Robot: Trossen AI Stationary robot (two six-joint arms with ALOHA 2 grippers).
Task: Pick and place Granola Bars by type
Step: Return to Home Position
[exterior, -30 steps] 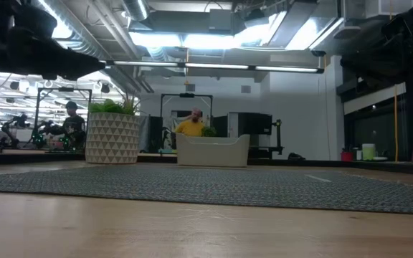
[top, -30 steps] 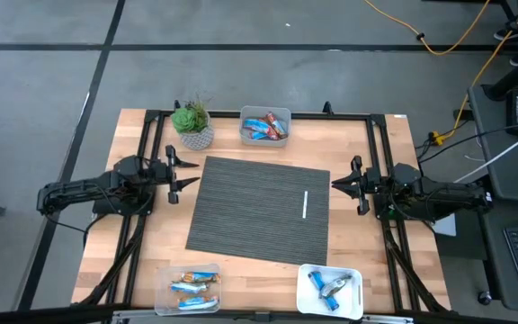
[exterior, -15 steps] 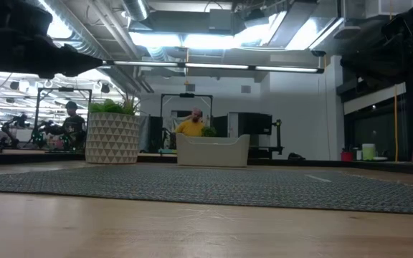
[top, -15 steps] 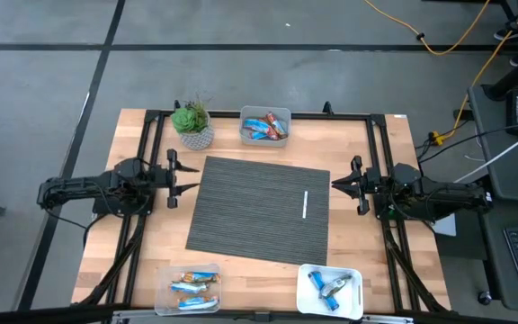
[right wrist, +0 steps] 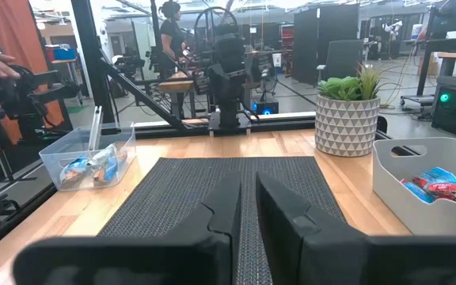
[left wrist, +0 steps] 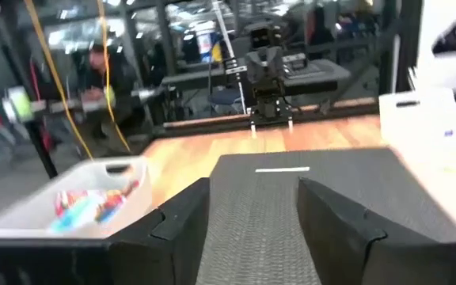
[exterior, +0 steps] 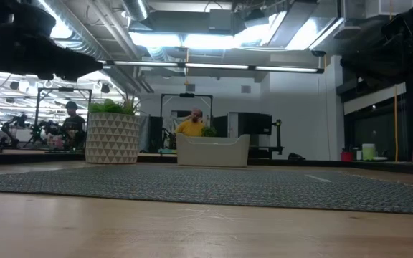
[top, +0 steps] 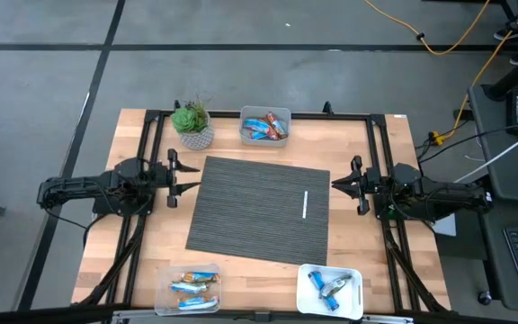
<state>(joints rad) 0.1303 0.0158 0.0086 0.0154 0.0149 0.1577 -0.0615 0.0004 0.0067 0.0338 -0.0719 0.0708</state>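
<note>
Sorting done, arms holding still
Left pincer (top: 185,176) hovers by the mat (top: 250,207), partly open, empty; right pincer (top: 337,184) waits opposite, nearly closed. Granola Bars (top: 264,128) sit binned, well clear of both pincers.

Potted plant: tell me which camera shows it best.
The right wrist view: the potted plant stands whole and well lit, leaves and patterned pot seen side-on. The low view shows it side-on too, but backlit and darker. The high view shows mostly leaves from above. The left wrist view misses it.
</note>
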